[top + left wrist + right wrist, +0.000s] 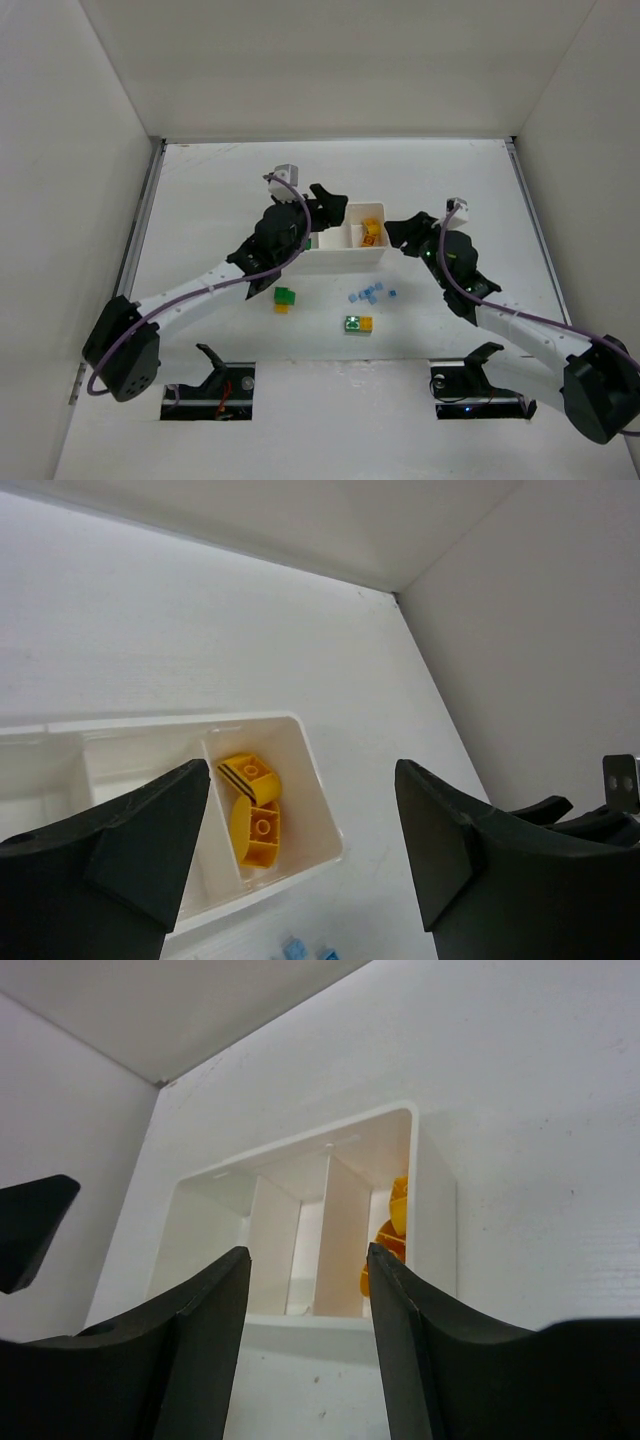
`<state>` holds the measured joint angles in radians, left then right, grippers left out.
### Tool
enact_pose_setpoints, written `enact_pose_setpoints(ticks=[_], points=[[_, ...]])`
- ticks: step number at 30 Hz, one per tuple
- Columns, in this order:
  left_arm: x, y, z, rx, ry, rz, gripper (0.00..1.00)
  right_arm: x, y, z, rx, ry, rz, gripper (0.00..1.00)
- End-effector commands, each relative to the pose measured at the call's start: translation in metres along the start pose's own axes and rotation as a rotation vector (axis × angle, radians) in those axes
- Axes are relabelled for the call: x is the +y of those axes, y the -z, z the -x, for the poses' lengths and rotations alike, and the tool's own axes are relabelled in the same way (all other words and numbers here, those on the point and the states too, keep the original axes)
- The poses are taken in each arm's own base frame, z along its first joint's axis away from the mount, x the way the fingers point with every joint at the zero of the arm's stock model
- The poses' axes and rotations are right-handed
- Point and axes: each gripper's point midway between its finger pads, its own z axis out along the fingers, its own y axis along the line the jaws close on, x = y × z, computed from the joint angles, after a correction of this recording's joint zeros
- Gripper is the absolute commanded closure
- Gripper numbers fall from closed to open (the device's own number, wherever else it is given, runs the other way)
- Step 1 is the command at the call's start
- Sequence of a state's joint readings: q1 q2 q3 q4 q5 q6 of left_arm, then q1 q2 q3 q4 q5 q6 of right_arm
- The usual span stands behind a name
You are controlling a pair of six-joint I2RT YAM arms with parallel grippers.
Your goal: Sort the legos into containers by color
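Note:
The white three-compartment tray (346, 261) sits mid-table. Two yellow legos (372, 233) lie in its right compartment, which the left wrist view shows too, yellow legos (255, 810) inside the tray (318, 802). A speck of green (308, 242) shows at the left compartment, mostly hidden by the arm. My left gripper (327, 204) hovers open and empty over the tray's left half, its fingers (140, 845) wide apart. My right gripper (402, 232) stands open and empty just off the tray's right end, facing the tray (432, 1210). On the table lie a green-on-yellow stack (285, 298), a green-yellow pair (358, 324) and several light blue legos (368, 294).
White walls enclose the table on three sides. The two grippers are close together around the tray; the left gripper's finger (30, 1225) shows in the right wrist view. The loose legos lie between the tray and the arm bases.

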<state>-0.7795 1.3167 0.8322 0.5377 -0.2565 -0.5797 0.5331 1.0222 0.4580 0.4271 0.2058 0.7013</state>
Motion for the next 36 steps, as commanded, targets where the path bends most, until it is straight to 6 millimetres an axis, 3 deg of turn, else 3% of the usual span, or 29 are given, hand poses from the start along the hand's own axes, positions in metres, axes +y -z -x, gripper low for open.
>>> enact_pose_setpoints(ticks=[1, 8, 21, 28, 36], points=[[0.028, 0.017, 0.012, -0.036, -0.033, 0.089, 0.27, 0.016, -0.003, 0.011, -0.038, 0.015, 0.033, 0.45], [0.078, 0.055, 0.018, -0.038, -0.034, 0.226, 0.27, 0.026, -0.006, 0.000, -0.010, 0.040, 0.048, 0.47], [0.133, 0.116, 0.023, -0.039, -0.038, 0.386, 0.34, 0.053, -0.007, -0.020, 0.030, 0.121, 0.095, 0.49], [0.149, 0.134, 0.019, -0.034, -0.017, 0.431, 0.40, 0.068, -0.007, -0.032, 0.063, 0.161, 0.131, 0.51], [0.148, 0.139, 0.025, -0.037, -0.019, 0.435, 0.41, 0.081, -0.012, -0.060, 0.153, 0.231, 0.147, 0.51]])
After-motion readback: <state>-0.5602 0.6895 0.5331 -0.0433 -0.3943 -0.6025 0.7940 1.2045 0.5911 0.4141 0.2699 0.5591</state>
